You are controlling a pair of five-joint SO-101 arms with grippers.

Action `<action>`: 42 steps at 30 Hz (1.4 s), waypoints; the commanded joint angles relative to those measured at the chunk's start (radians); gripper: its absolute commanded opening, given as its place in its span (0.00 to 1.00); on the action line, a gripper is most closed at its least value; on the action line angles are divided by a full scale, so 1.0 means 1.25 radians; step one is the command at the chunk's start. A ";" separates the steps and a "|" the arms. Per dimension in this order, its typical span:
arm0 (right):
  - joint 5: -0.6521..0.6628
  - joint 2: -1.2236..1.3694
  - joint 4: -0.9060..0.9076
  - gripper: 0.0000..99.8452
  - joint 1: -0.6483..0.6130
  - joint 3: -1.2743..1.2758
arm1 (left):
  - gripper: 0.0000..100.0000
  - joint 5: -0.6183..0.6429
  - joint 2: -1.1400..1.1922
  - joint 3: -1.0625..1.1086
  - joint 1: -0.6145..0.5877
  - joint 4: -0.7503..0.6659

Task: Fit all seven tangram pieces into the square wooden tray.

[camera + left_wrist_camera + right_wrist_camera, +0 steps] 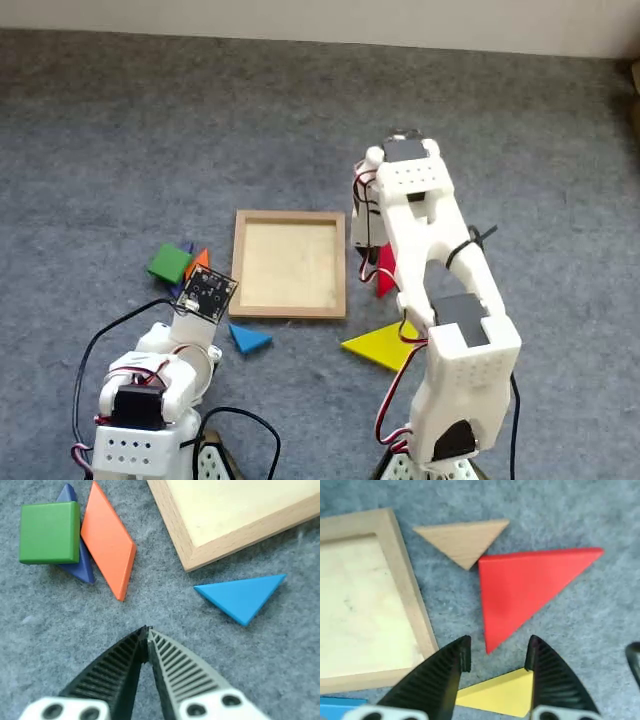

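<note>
The square wooden tray [290,264] lies empty in the middle of the grey carpet. My right gripper [500,652] is open just above the carpet, its fingertips on either side of the near tip of a red triangle [520,587]. A plain wood triangle [462,540] lies just beyond the red one, and a yellow triangle [500,695] lies under the gripper. My left gripper [147,632] is shut and holds nothing, near a light blue triangle [242,596]. Farther off are an orange parallelogram [107,540] and a green square [49,532] resting on a dark blue piece [80,565].
The right arm [430,230] stretches over the carpet along the tray's right side and hides part of the red triangle [385,270]. The left arm's base [140,420] stands at the front left. The tray's corner [200,555] is close to the left gripper.
</note>
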 commanded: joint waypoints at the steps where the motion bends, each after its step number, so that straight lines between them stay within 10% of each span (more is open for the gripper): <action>1: 0.009 -0.010 -0.025 0.17 0.007 -0.047 | 0.01 0.005 -0.025 0.015 -0.004 0.004; 19: -0.279 0.106 -0.149 0.18 0.064 -0.046 | 0.01 0.005 -0.025 0.015 -0.004 0.004; 42: -0.279 0.141 0.018 0.30 0.094 -0.203 | 0.01 0.005 -0.025 0.015 -0.004 0.004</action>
